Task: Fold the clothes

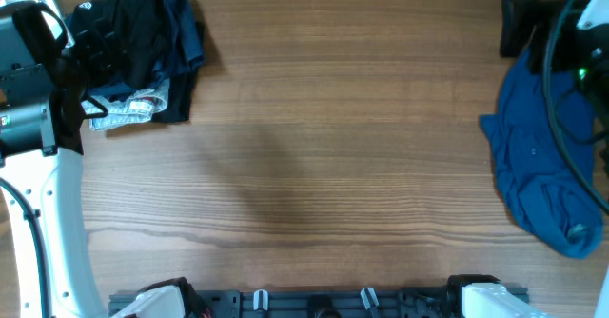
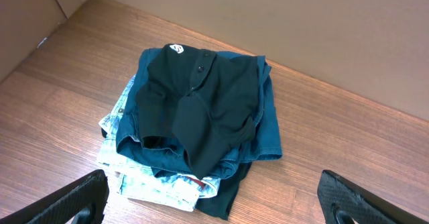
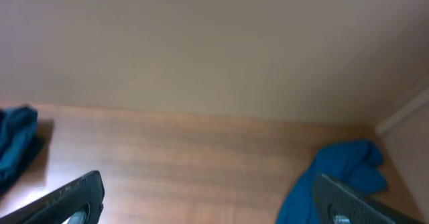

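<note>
A folded pile (image 1: 143, 56) sits at the table's far left: a dark teal and black shirt lies on top of light washed jeans (image 1: 124, 110). In the left wrist view the pile (image 2: 201, 117) lies just ahead of my left gripper (image 2: 214, 207), which is open wide and empty. A crumpled blue garment (image 1: 547, 156) lies at the right edge. My right gripper (image 1: 521, 23) hovers at the far right, above the garment's far end. In the right wrist view it (image 3: 214, 204) is open and empty, with the blue garment (image 3: 335, 177) beside its right finger.
Bare wooden tabletop (image 1: 333, 147) stretches between the pile and the blue garment. The arm bases and a rail (image 1: 314, 301) line the front edge. A black cable (image 1: 571, 137) hangs over the blue garment. A beige wall (image 3: 201, 43) backs the table.
</note>
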Controlling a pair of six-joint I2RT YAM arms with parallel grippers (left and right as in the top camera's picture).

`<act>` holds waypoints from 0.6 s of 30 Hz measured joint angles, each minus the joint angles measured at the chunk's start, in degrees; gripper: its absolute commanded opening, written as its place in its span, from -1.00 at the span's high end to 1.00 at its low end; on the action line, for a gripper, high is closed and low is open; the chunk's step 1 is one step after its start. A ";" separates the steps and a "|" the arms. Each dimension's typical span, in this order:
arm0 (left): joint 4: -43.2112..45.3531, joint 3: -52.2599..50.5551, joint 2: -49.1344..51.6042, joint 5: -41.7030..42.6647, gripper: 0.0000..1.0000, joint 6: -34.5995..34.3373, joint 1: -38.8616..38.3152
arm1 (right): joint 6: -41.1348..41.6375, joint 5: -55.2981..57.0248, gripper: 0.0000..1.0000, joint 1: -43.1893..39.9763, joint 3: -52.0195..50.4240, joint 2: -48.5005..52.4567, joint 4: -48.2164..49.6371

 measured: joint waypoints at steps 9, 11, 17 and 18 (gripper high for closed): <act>-0.07 0.00 0.00 0.02 -1.00 0.00 0.00 | -0.17 0.85 -1.00 -0.02 -9.81 -11.45 4.52; -0.09 0.00 0.00 0.02 -1.00 0.00 0.00 | -0.22 1.03 -0.99 -0.11 -20.48 -18.75 18.18; -0.17 -0.02 0.02 0.04 -0.99 0.00 0.00 | -0.20 0.48 -0.99 -0.20 -55.17 -34.97 50.23; -0.09 -0.02 0.02 0.02 -0.99 0.00 0.00 | -0.20 -0.09 -1.00 -0.31 -62.36 -37.11 55.84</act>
